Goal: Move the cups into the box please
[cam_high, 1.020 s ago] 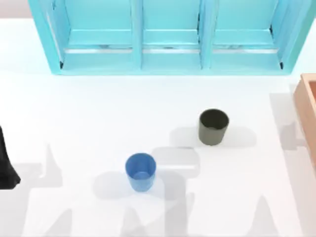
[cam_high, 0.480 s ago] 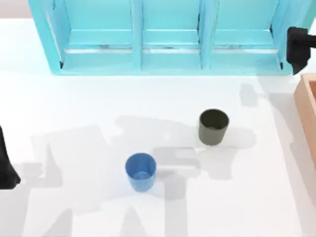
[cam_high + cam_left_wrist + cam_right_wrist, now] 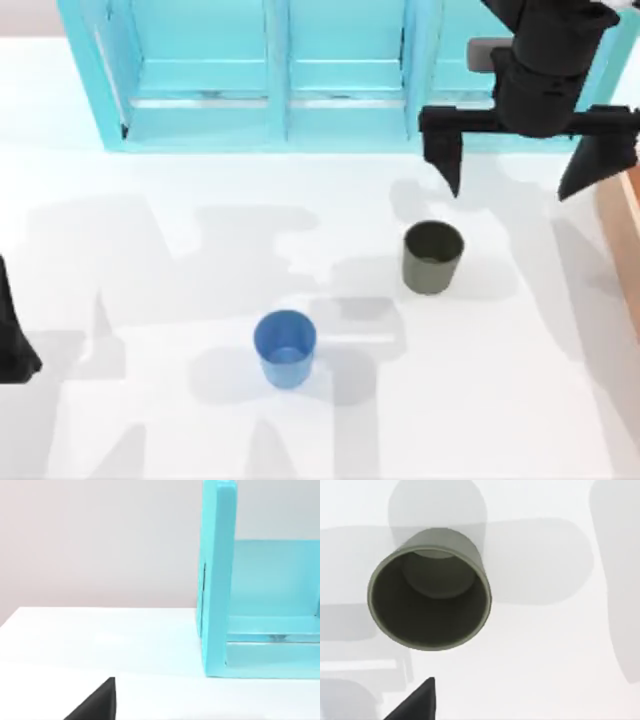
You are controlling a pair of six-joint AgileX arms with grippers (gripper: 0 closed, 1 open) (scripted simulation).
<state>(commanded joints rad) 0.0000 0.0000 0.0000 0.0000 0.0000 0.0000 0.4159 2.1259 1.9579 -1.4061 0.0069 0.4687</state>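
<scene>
Bright, even, shadowless-looking light overall; white table [image 3: 150, 200] is near blown out, no hard glare spots. Several soft grey shadows overlap on the table, spreading from centre toward the near edge and left edge, so more than one light from above. Olive cup [image 3: 433, 257] and blue cup [image 3: 285, 347] each drop faint shadows to both sides. Right gripper [image 3: 520, 150] throws a pale shadow just under it near the shelf unit [image 3: 270, 120]. Right wrist view: cup interior mostly dark, round shadow behind it. Edges slightly soft, no visible distortion.
</scene>
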